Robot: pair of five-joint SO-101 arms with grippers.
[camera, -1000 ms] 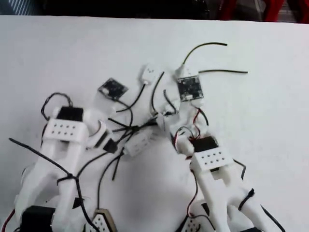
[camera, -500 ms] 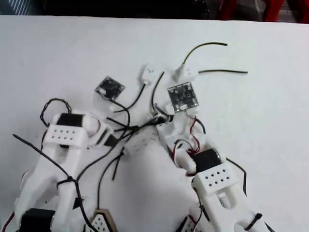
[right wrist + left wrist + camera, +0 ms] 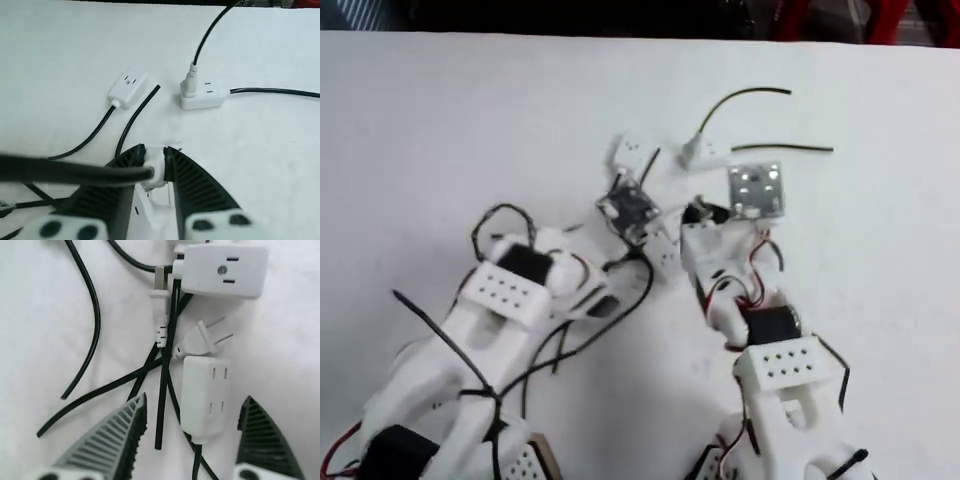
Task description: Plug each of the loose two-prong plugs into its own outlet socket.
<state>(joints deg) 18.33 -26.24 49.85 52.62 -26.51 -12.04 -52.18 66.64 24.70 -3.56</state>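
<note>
Left tool (image 3: 194,402): spread wide either side of a white double socket block (image 3: 205,390) on the bench (image 3: 40,300), likely to pin it
Loose two-prong plug (image 3: 202,342): just beyond that block, prongs bare
Right tool (image 3: 154,152): clamped on a white plug (image 3: 156,172) with a black cord (image 3: 75,172), probably to steer it into a socket
Far outlet (image 3: 200,96): seems already plugged

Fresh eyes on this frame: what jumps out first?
A tangle of black cords runs under the open left hand. That hand hangs over a white outlet block, and a loose two-prong plug lies right beside the block. The right hand is shut on a white plug with a black cord.
</note>
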